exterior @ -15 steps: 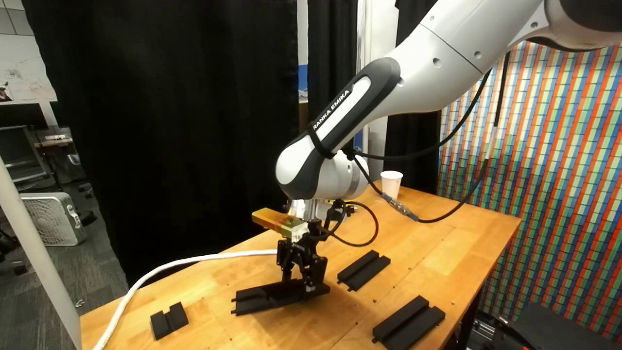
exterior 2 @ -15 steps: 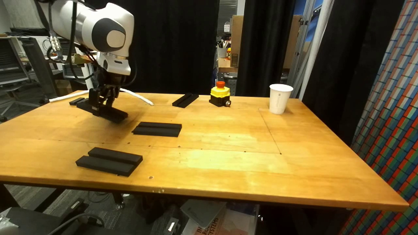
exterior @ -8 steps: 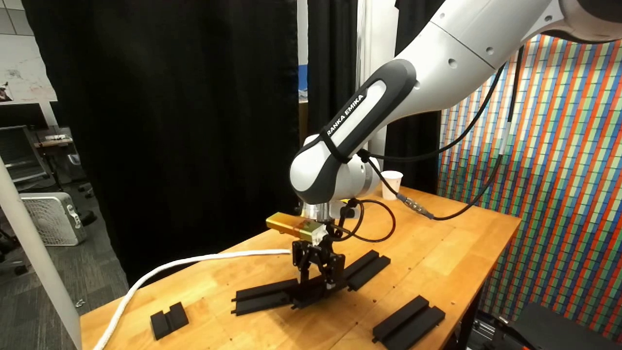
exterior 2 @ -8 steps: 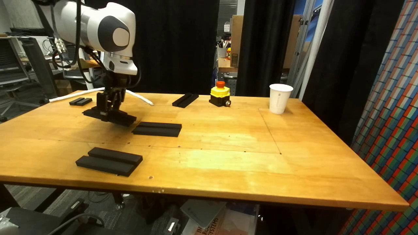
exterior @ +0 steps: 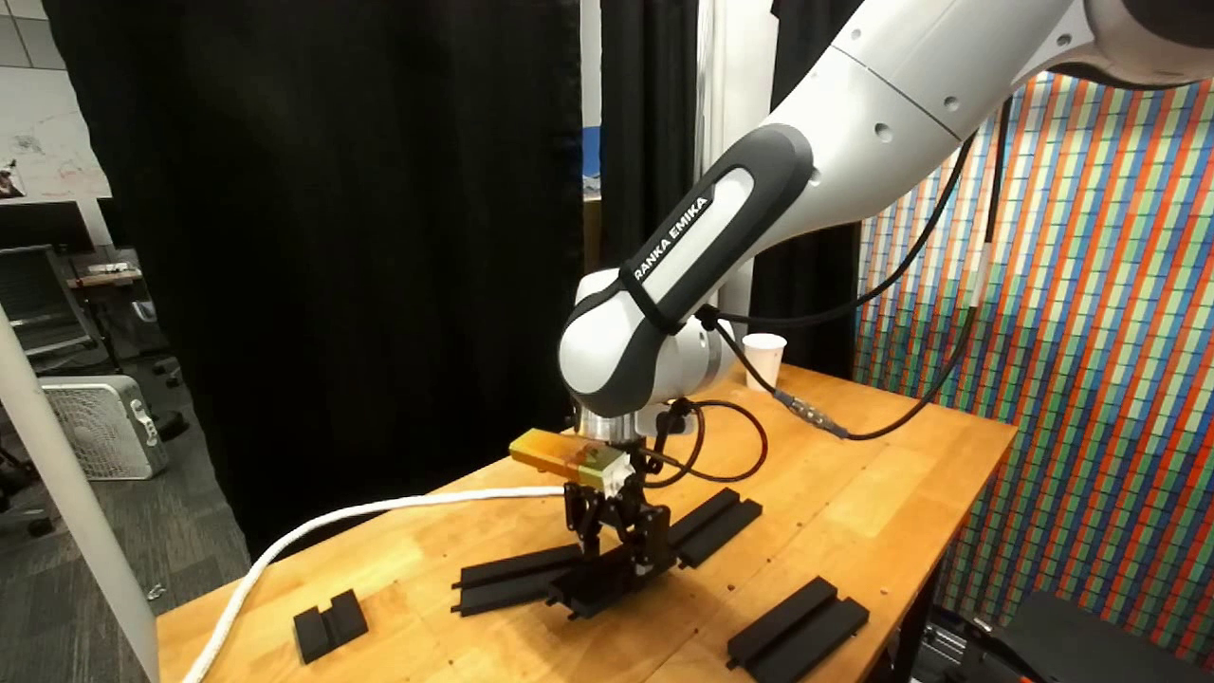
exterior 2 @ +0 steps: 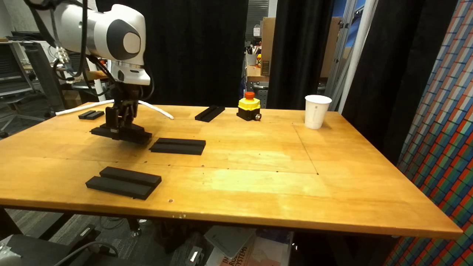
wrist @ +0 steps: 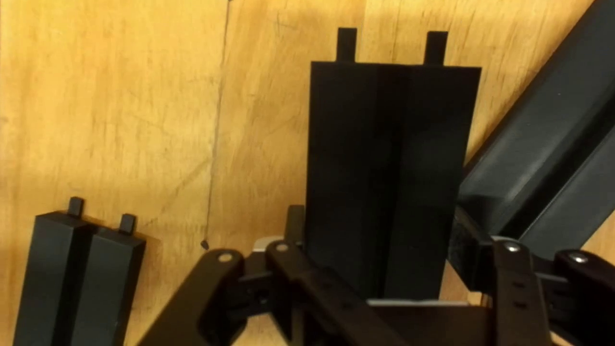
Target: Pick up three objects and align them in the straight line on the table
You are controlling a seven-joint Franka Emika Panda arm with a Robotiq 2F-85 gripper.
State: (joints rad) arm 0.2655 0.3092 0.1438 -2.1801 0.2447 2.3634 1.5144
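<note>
My gripper (exterior: 616, 567) is shut across a grooved black bar (wrist: 350, 144), a finger against each long side. The bar hangs just above the table (exterior 2: 258, 155), slightly tilted, its two pegs pointing up in the wrist view. Close beside it another black bar (exterior: 493, 571) lies on the wood, shown as a diagonal bar (wrist: 538, 158) under my right-hand finger in the wrist view. A further bar (exterior: 726, 536), also a bar (exterior 2: 178, 147) in an exterior view, rests on the far side of the held one. Which of these are the task's three I cannot tell.
A small black block (exterior: 329, 626) lies near the white rope (exterior: 285, 541). A wider black piece (exterior 2: 123, 182) sits by the front edge. At the back stand a black bar (exterior 2: 210, 113), an emergency stop (exterior 2: 248, 107) and a paper cup (exterior 2: 316, 112).
Over the second, my gripper has carried the held bar to the right and lower in both exterior views, swinging slightly back left lately. It hangs less steeply, and the small block is uncovered.
</note>
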